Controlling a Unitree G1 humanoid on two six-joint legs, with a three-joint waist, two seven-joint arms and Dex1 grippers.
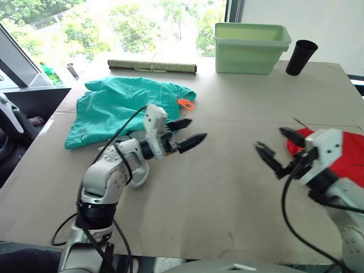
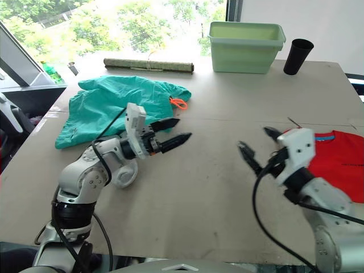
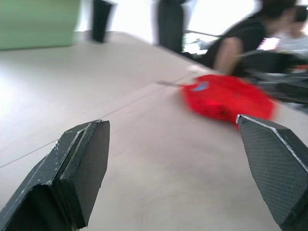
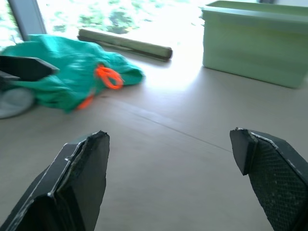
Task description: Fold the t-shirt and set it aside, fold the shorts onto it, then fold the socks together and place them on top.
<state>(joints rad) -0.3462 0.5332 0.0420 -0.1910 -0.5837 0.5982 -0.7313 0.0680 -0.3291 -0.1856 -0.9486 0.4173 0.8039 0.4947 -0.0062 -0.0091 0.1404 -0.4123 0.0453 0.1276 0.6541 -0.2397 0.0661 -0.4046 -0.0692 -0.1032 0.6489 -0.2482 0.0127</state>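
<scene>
The teal shorts (image 1: 119, 105) lie crumpled at the table's far left, their orange drawstring (image 1: 185, 104) at the right end of the heap. The red t-shirt (image 2: 335, 162) lies flat at the table's right edge, with a blue label (image 3: 199, 87) showing. My left gripper (image 1: 192, 131) hovers open just right of the shorts, pointing toward the table's middle and holding nothing. My right gripper (image 1: 272, 140) is open and empty, just left of the t-shirt and pointing toward the shorts. The socks are partly hidden behind my left arm.
A pale green bin (image 1: 250, 48) and a black cup (image 1: 300, 57) stand at the back right. A rolled mat (image 1: 152, 66) lies along the far edge. The cardboard-coloured table (image 1: 227, 193) has open room between the grippers. A seated person (image 3: 236, 43) is beyond the right side.
</scene>
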